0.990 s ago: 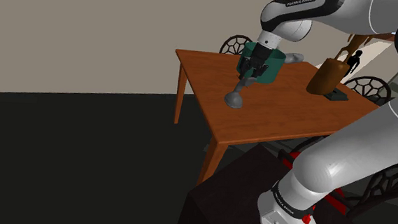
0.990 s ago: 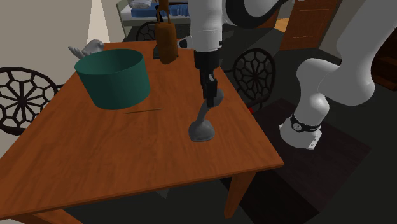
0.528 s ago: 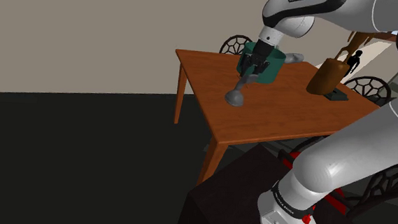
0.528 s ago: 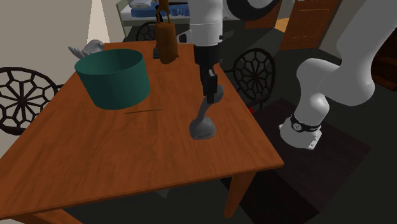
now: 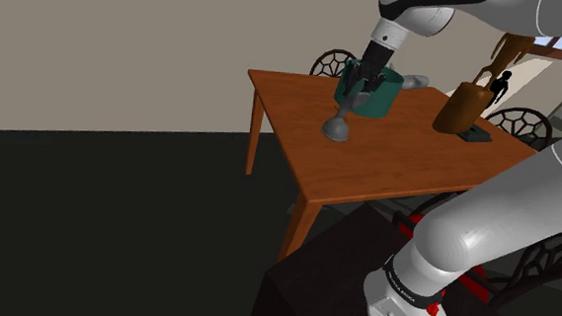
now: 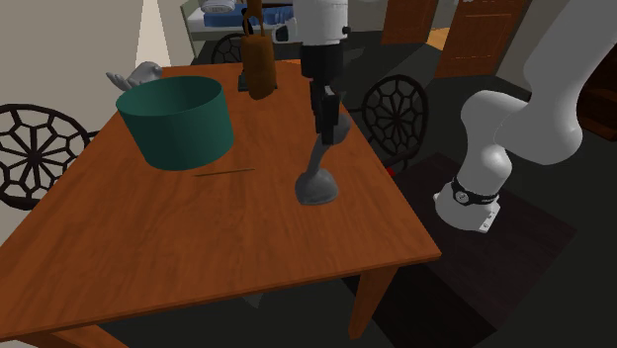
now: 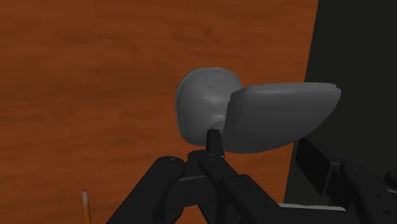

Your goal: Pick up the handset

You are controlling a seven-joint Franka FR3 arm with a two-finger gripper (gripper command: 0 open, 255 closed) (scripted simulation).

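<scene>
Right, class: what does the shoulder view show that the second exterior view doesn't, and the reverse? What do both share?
Shoulder view: a broad beige wall behind the table. Second exterior view: blue bedding on a bed and a thin dark line on the table. Both: the claw clasping the grey handset, the teal tub, the brown bottle.

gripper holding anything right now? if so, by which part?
Yes. The gripper is shut on the grey handset, clasping it at its upper end. The handset's lower end hangs down over the wooden table.
</scene>
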